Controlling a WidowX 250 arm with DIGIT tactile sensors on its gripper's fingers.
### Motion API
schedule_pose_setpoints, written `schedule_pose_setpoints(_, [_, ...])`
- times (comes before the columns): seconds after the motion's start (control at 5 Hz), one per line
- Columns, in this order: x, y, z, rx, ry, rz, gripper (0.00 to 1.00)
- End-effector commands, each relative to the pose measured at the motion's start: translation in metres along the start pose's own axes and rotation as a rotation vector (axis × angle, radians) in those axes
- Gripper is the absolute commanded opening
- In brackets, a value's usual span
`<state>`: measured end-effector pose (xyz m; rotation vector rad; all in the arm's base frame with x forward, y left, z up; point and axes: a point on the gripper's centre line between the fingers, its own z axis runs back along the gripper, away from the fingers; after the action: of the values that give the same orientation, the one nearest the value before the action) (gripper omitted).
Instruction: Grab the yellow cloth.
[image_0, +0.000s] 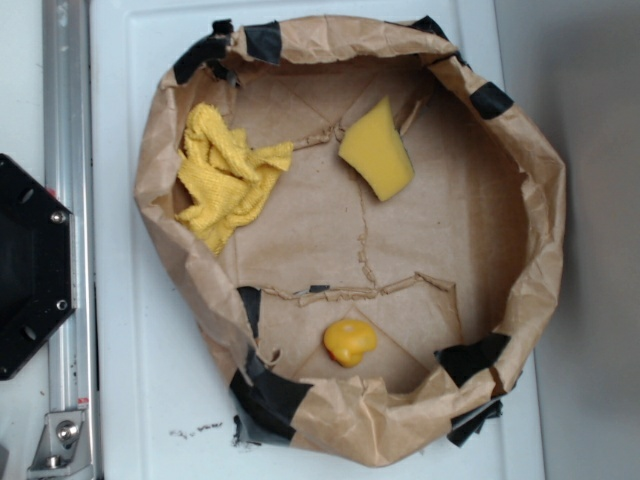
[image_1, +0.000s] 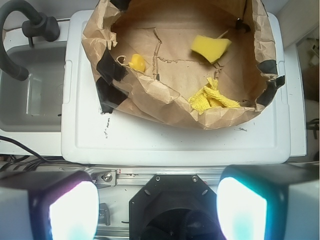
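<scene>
A crumpled brown paper bag (image_0: 545, 200) forms a tall wall around everything — its middle floor is bare. The yellow cloth (image_0: 228, 175) lies bunched against the bag's wall, apart from the sponge (image_0: 378, 150) and the little orange-yellow toy (image_0: 349, 342). The gripper (image_1: 157, 207) has its jaws spread wide — well back from the cloth, outside the bag.
</scene>
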<state>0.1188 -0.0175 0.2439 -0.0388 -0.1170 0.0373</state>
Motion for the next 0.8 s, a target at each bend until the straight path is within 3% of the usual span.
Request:
schedule_pose_setpoints(0.0, [0.0,0.0,0.0,0.0,0.0,0.0,1.0])
schedule_pose_setpoints(0.2, [0.048,0.014,-0.026,0.049,-0.063,-0.016,1.0])
schedule_pose_setpoints(0.4, [0.095,0.018,-0.058,0.09,-0.059,-0.032,1.0])
schedule_pose_setpoints(0.6, [0.125,0.03,-0.105,0.153,-0.006,-0.041,1.0])
